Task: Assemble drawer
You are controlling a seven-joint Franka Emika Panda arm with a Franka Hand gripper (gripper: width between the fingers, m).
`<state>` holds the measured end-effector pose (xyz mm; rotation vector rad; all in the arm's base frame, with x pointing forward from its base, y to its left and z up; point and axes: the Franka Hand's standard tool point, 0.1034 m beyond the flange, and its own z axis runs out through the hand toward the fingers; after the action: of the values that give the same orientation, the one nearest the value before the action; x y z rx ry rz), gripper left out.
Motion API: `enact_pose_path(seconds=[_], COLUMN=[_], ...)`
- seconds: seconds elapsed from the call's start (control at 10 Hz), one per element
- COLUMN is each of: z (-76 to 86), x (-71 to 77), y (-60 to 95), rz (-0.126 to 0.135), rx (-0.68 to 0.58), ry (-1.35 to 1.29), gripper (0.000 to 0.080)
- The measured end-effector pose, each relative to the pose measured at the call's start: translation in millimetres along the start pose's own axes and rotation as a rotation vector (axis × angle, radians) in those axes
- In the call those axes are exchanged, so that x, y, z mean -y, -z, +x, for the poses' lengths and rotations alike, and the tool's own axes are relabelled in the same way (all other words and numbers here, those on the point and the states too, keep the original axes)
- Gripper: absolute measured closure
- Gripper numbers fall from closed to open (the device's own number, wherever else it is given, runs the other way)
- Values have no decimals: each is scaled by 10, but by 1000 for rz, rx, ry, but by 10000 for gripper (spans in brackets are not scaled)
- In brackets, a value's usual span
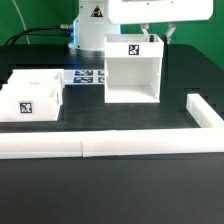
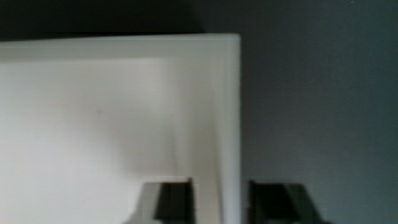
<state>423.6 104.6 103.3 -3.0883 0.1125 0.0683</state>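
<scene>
The drawer case (image 1: 131, 72) is a tall white open-fronted box with a black-and-white tag on top, standing on the dark table in the middle of the exterior view. My gripper (image 1: 158, 34) reaches down onto its top edge at the back right. In the wrist view the gripper (image 2: 222, 186) straddles one thin white wall of the case (image 2: 217, 110), with a black finger (image 2: 173, 202) against each side, still open around that wall. Two small tagged open-top trays (image 1: 30, 97) sit together at the exterior view's left.
A long low white border rail (image 1: 90, 148) runs along the front and turns back at the exterior view's right (image 1: 205, 118). The marker board (image 1: 88, 76) lies flat behind, between the trays and the case. The robot's base (image 1: 88, 25) stands at the back.
</scene>
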Motion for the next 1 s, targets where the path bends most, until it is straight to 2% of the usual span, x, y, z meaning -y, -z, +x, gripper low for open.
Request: enact_pose_path(seconds=[0.1,0.3,0.9,1.0], z=[1,1,11,98], x=[0,0,-8,-33], y=[0,1,2,14], rz=[0,0,1,7], rx=[0,0,0,-4], ry=[0,0,8,30], gripper=[741,763,762,762])
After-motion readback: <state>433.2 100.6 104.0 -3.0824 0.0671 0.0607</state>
